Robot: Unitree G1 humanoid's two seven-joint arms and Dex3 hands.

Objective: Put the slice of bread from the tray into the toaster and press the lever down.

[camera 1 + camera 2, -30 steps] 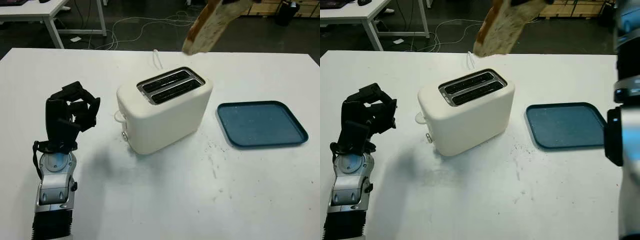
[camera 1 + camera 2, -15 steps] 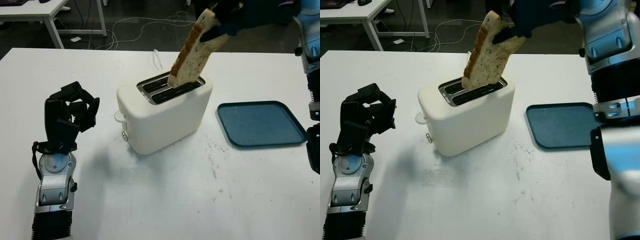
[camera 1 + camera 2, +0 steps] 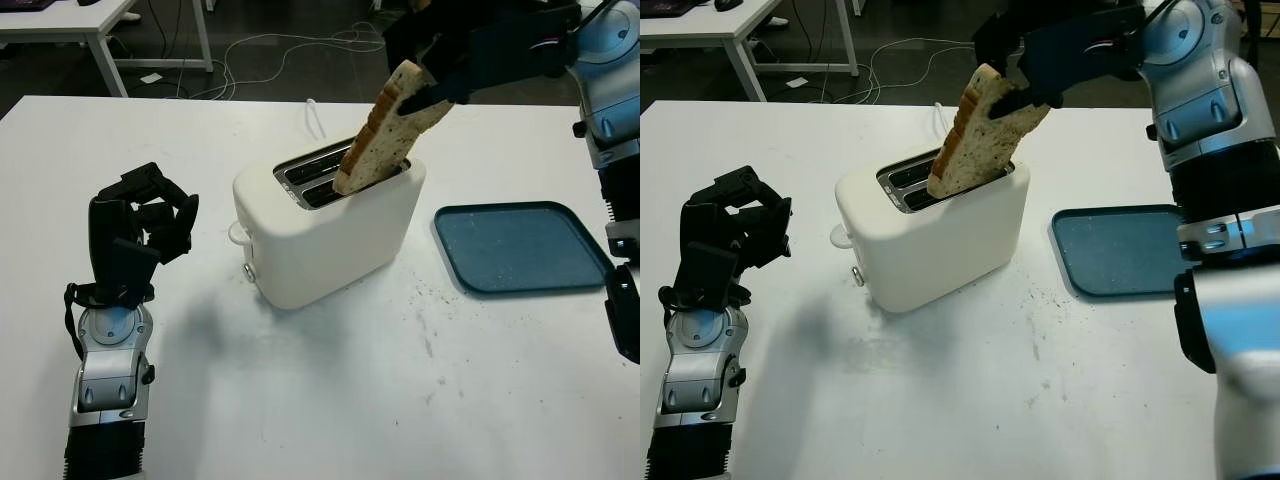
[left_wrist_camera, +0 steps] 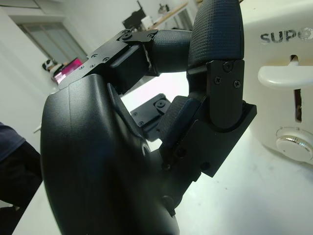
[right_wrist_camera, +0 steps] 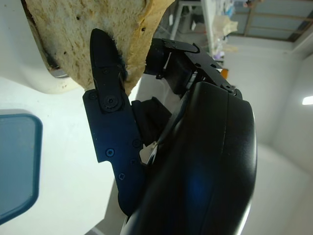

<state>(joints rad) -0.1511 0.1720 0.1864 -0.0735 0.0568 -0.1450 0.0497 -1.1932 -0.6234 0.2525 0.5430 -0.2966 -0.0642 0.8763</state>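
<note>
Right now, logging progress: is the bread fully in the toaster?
No. The bread leans tilted, lower end in the toaster slot, gripped by the right hand.

Bread slice lower, into toaster slot.

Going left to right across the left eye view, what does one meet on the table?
left robot hand, curled and holding nothing → toaster, with the slice of bread held tilted at its near slot by the right robot hand → blue tray
</note>
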